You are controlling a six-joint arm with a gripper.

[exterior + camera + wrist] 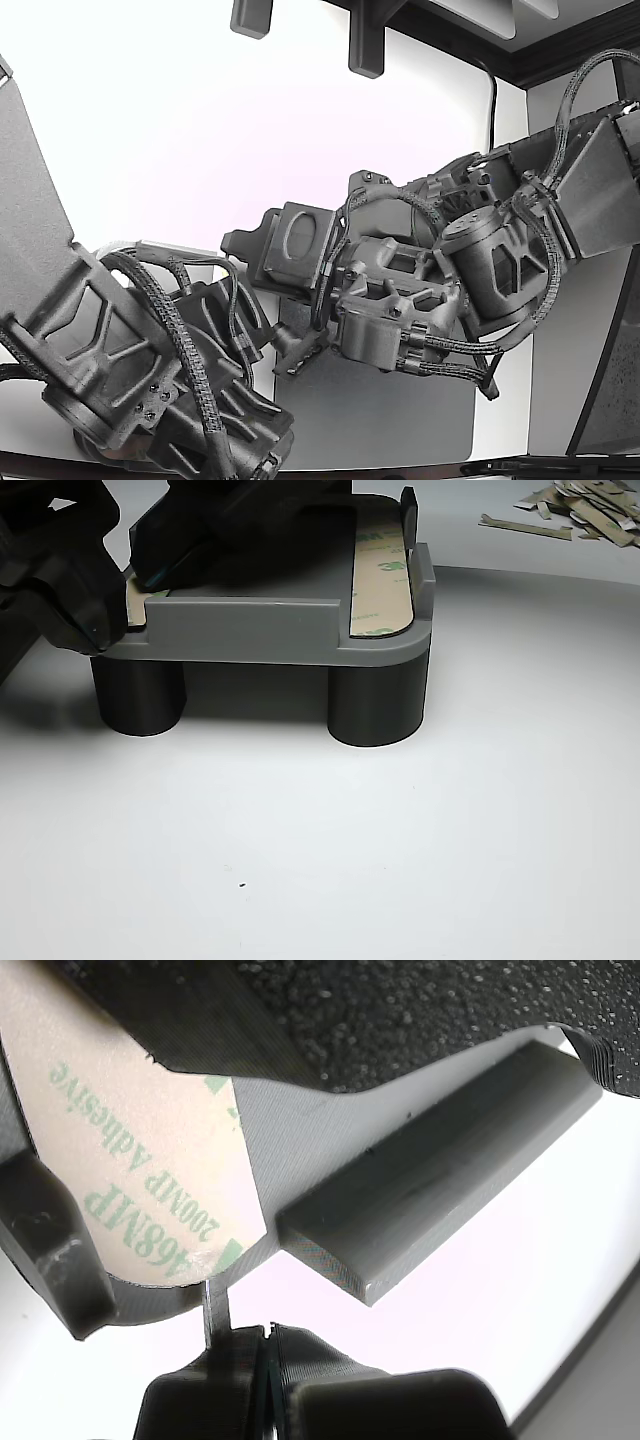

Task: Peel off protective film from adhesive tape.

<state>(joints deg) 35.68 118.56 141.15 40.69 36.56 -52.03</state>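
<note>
A strip of adhesive tape (150, 1160) with a beige protective film printed in green lies on a grey fixture (300, 1140). The rounded end of the strip lies close to my gripper (266, 1360). Its dark fingers are pressed together, and a thin grey sliver (216, 1310) stands between them and the film's edge. I cannot tell whether film is caught in the jaws. In the other view the gripper (135, 580) sits over the tape (140, 602) at the fixture's left corner. A second film-covered strip (382, 570) lies along the right side of the fixture (250, 630).
The fixture stands on round dark legs (375, 705) on a white table (320, 860). Several peeled film scraps (580, 505) lie at the far right. In the exterior view two dark arms (400, 290) crowd over a grey mat (400, 420).
</note>
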